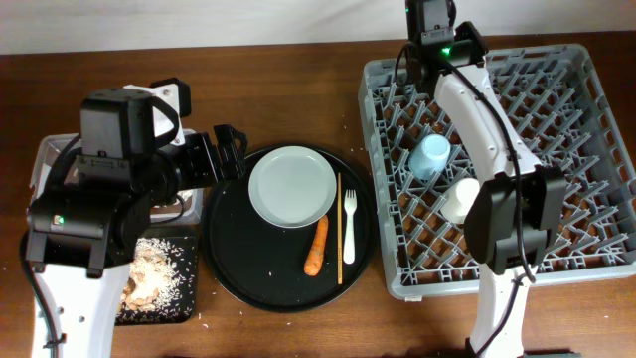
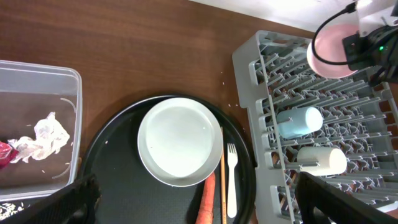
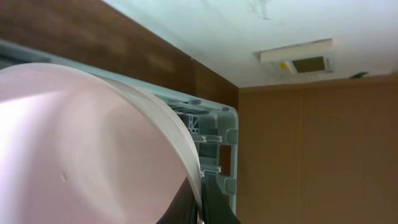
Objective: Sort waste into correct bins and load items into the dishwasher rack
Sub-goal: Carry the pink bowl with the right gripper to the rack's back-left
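**Overhead.** Your left gripper (image 1: 231, 151) sits over the rim of the round black tray (image 1: 238, 273), at the tray's 10 o'clock. You cannot read its jaw gap from here.
- On that tray, the plate (image 1: 292, 186) is at 12 o'clock and the carrot (image 1: 316, 246) at 5.
- The chopsticks (image 1: 339, 229) and fork (image 1: 349, 224) lie side by side at 3, with the chopsticks nearer the plate.
- The shallow black tray (image 1: 184, 298), at 8 o'clock of the frame, holds the rice scraps (image 1: 149, 268).
- The dishwasher rack (image 1: 586, 239) fills the 3 o'clock side.
- The blue cup (image 1: 430, 156) and white cup (image 1: 460, 199) stand upside down among the pegs in the rack's left half. The white cup is at 5 o'clock of the blue one.
- Your right arm (image 1: 477, 114) reaches across the rack to its far edge. The claw is hidden under the wrist.

**Left wrist.** The left fingers (image 2: 84, 199) show at both lower corners, spread wide, with nothing gripped between them.
- The clear tub (image 2: 71, 78) at 9 o'clock holds the tissue (image 2: 46, 137).
- The red wrapper (image 2: 3, 154) is inside the tub too, at the frame edge.
- At 2 o'clock, your right gripper (image 2: 349, 46) is clamped on the rim of the white bowl (image 2: 329, 43). The bowl reads pinkish here and is seen against the rack's far edge.

**Right wrist.** The bowl fills the left of the frame. Two dark fingers pinch its rim at 6 o'clock. A rack corner shows just behind it.
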Controlling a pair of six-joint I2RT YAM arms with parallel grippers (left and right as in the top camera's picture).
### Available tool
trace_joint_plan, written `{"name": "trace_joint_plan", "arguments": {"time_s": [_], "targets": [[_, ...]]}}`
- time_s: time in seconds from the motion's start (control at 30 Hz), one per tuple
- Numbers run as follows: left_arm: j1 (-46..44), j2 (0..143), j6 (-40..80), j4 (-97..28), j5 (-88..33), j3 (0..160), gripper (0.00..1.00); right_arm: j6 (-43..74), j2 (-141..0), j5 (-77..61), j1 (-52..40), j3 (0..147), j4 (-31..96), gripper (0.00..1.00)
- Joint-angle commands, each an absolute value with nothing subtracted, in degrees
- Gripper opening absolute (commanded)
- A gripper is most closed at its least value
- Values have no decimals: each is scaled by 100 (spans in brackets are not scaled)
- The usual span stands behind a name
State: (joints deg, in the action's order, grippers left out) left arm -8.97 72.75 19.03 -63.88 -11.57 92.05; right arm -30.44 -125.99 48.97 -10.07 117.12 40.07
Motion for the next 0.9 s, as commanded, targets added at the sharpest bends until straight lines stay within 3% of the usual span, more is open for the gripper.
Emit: {"name": "trace_joint_plan", "arguments": {"time_s": [0.0, 0.67, 0.87], "targets": [[-878, 7277, 1837, -6379, -1114, 9275, 99, -3218, -12726, 4838, -1017, 11548, 4012, 4], [-878, 7277, 1837, -6396, -1114, 9275, 99, -3085, -12726, 4991, -1568, 11227, 4517, 4], [-878, 7277, 1837, -6396, -1114, 9275, 99, -2969, -12724, 5013, -1765, 11229, 4757, 10]]}}
